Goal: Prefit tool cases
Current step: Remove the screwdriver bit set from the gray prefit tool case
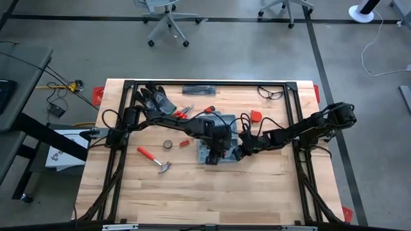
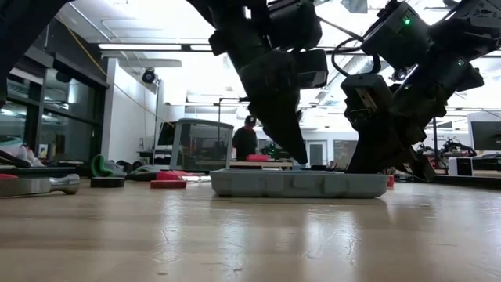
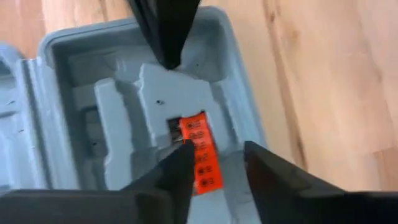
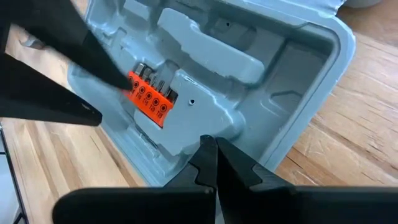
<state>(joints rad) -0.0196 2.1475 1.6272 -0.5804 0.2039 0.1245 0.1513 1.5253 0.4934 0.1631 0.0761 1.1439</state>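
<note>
Open tool case (image 1: 218, 144) mid-table; left gripper (image 3: 214, 168), jaws parted and holding nothing, straddles an orange bit holder (image 3: 202, 158) apparently seated in its recess. Right gripper (image 4: 214, 155) — shut, empty — braces the rim. Next: close the left jaws.

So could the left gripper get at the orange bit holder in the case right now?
Probably yes: the left gripper hangs open right over the orange bit holder in the open case, nothing between. The right gripper presses the case wall, shut.
</note>
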